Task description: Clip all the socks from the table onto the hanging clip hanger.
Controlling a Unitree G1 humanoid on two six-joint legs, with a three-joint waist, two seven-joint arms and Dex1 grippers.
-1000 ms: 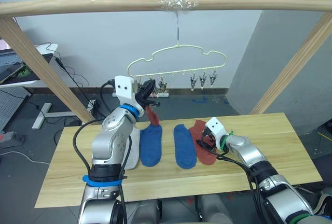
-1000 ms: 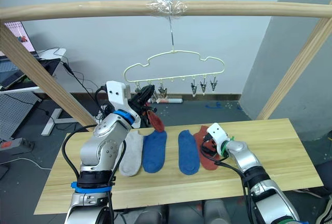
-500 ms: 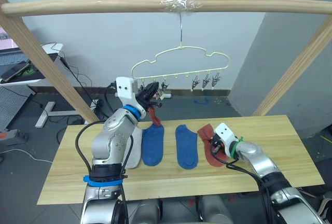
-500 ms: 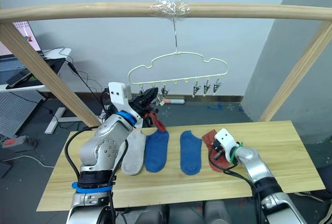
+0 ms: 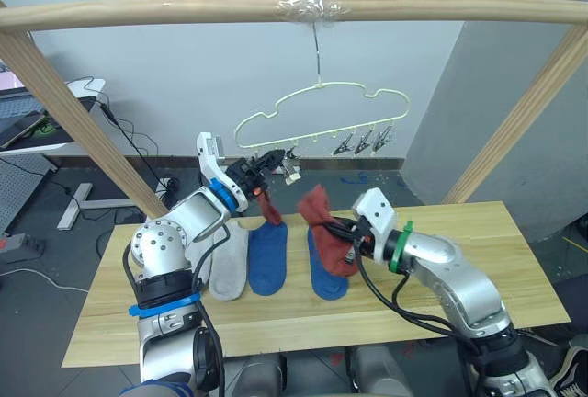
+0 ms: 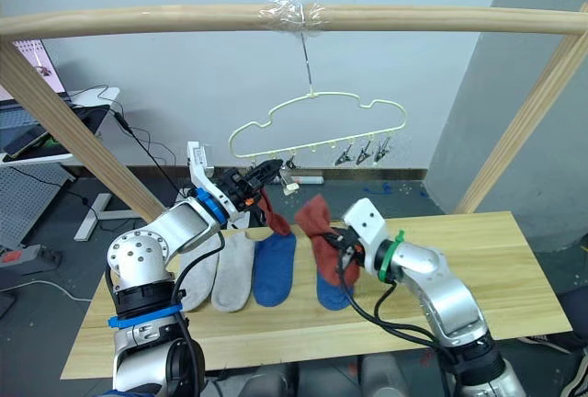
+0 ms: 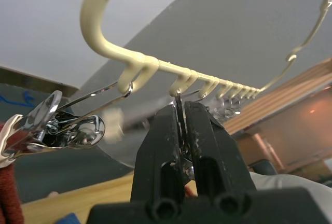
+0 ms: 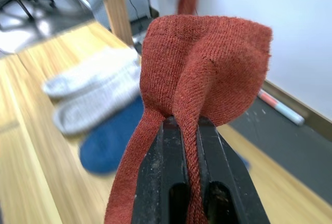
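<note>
Grey socks (image 6: 216, 271) lie furthest left on the table (image 5: 478, 300), and beside them we see blue socks (image 5: 267, 256). Above, our left gripper (image 5: 269, 158) is clamped on a metal clip (image 7: 178, 111) of the clip hanger (image 5: 323, 108), where one rust red sock (image 5: 268, 207) already hangs. Our right gripper (image 5: 339, 228) pinches the other red sock (image 8: 194, 107), lifted off the table.

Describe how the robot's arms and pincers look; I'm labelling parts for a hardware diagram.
Both arms are silver-grey metal shells with black cables looping outside. The left arm wears blue bands at wrist and upper arm; the right arm has a green wrist ring. A white boxy module sits behind each wrist. The left pincer and right pincer each have two black fingers.
</note>
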